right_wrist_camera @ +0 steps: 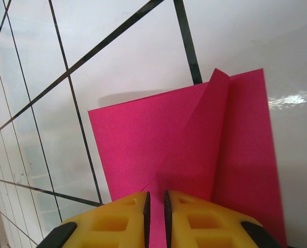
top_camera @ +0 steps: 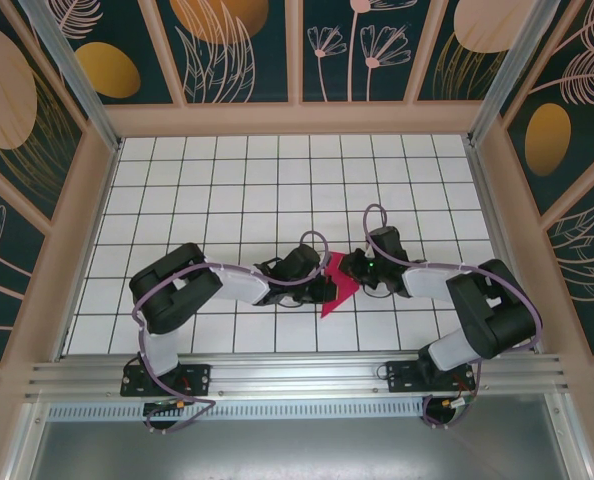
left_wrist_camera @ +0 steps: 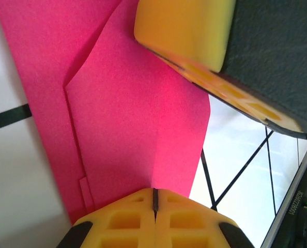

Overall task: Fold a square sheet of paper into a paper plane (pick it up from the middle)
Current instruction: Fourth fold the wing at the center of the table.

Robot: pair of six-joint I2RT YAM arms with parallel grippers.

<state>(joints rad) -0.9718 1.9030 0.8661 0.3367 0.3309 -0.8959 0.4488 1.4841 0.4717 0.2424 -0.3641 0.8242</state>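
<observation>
Yellow-fingered left gripper [left_wrist_camera: 154, 195], jaws together, clamping thin magenta-pink creased paper sheet [left_wrist_camera: 133, 113] by one folded edge.
Yellow-fingered right gripper [right_wrist_camera: 155, 196] part open over the opposite edge; sheet between both grippers, at near-middle of white black-gridded tile table [top_camera: 227, 180].

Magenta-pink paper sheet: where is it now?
Top view: the folded magenta-pink paper sheet is low-centre on the white tiled table, pinched by left gripper, with right gripper part open over it.

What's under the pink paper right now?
White tiled table shows around the folded pink paper, which only the left hand pinches. Anything directly beneath the sheet is covered.
</observation>
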